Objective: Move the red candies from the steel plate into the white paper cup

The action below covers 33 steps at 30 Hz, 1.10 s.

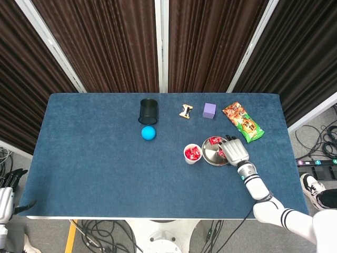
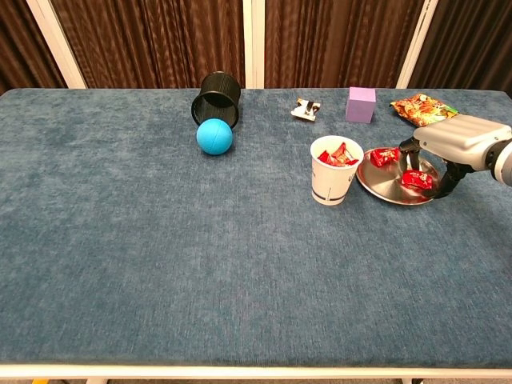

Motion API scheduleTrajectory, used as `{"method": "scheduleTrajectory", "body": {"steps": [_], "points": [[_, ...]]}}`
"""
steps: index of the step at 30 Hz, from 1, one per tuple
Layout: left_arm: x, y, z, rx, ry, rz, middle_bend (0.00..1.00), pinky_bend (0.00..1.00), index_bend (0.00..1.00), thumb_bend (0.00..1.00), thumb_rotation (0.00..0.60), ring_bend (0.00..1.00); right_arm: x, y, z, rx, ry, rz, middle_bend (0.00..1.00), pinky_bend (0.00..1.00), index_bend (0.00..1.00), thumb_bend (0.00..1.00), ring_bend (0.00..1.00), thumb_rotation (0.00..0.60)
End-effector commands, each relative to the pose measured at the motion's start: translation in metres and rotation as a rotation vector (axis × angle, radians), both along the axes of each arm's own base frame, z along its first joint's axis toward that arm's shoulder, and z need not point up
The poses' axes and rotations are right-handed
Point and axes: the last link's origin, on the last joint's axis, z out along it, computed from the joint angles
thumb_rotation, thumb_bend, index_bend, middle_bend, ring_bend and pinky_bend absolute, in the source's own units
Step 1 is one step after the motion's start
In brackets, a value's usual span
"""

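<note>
On the blue worktop (image 2: pixel 160 264), the right robot hand (image 2: pixel 448 148) reaches over the right side of the steel plate (image 2: pixel 384 186), its dark fingers (image 2: pixel 410 160) curled down around a red candy (image 2: pixel 418 179) that lies on the plate; whether the candy is truly pinched cannot be told. A second red candy (image 2: pixel 386 156) rests at the plate's far edge, and the white paper cup (image 2: pixel 334 170) standing just left of the plate already holds red candies. The left robot hand (image 1: pixel 11 182) hangs off the worktop's near left corner, its state unclear.
</note>
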Motion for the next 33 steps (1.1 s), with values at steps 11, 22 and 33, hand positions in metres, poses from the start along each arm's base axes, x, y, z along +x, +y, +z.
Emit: {"method": "scheduleTrajectory", "body": {"steps": [11,22,33], "points": [[-0.0005,0.0004,-0.0011,-0.003,-0.004,0.0,0.24,0.2,0.24,0.0,0.6,0.15,0.0025,0.0002,-0.0036,-0.002,-0.017,0.019,0.47,0.25,0.49,0.25,0.21,0.6],[-0.0013,-0.0001,-0.002,-0.009,-0.01,0.005,0.24,0.2,0.24,0.0,0.6,0.15,-0.0017,-0.0003,-0.0028,-0.01,-0.01,0.011,0.47,0.25,0.5,0.26,0.21,0.6],[0.0002,0.0007,-0.0023,-0.015,-0.012,0.002,0.24,0.2,0.24,0.0,0.6,0.15,-0.0048,0.0005,-0.0046,-0.023,-0.023,0.015,0.54,0.26,0.55,0.28,0.25,0.6]]}}
